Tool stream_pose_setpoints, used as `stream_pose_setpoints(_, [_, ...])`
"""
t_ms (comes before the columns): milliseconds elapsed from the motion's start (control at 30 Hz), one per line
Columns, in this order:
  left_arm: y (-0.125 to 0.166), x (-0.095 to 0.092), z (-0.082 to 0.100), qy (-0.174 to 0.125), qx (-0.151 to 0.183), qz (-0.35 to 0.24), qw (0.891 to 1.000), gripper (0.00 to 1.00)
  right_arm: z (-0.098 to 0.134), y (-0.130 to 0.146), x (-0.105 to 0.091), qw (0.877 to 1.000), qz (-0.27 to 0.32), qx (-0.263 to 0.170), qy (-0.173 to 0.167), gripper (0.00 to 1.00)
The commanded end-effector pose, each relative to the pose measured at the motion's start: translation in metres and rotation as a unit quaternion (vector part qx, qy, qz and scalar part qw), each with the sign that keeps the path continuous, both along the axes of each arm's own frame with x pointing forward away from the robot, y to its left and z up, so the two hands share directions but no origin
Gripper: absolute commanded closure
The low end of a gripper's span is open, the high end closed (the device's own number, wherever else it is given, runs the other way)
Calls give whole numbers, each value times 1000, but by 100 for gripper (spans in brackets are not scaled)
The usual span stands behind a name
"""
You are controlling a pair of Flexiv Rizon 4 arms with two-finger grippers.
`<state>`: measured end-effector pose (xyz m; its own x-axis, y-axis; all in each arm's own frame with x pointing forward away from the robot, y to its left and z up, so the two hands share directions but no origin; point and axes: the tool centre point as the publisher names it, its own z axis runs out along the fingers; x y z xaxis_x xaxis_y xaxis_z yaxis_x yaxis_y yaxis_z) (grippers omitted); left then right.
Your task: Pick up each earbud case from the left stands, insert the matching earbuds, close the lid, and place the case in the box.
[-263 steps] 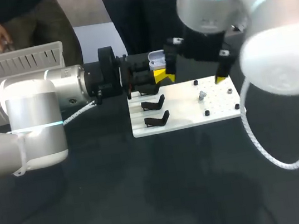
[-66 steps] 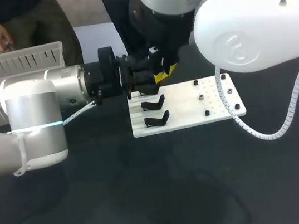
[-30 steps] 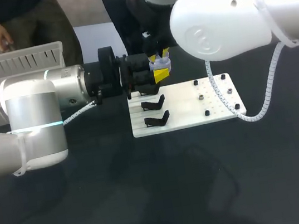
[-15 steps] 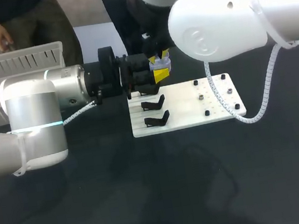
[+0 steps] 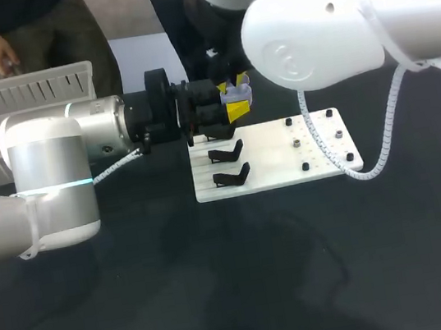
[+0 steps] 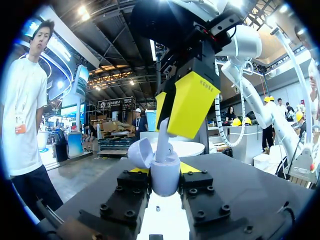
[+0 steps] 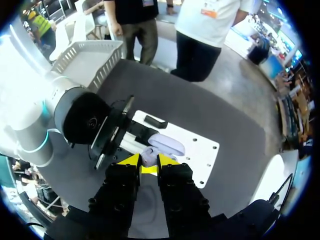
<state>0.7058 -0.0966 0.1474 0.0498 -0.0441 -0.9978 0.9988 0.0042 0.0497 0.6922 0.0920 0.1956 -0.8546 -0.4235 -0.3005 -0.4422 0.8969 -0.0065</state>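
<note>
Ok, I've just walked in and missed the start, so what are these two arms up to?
The left arm holds an open, pale earbud case in its jaws, above the white board. The right arm reaches in from above, its jaws pinching an earbud whose lower end sits in the case. The lid is open, and the case is not yet in the box. Two black stands on the board are empty.

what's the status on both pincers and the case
Left pincer shut on case, lid open. Right pincer shut on earbud, stem down in the case mouth. Nothing blocking between them.
</note>
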Motion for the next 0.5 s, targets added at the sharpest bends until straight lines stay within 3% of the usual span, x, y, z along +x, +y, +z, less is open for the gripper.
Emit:
stream_pose_setpoints(33, [0,0,0,-1,-1,1,1000,100,0,2,3,1000,1,-3,3,100])
stream_pose_setpoints(500, [0,0,0,-1,-1,1,1000,100,-6,0,2,1000,-1,-8,9,100])
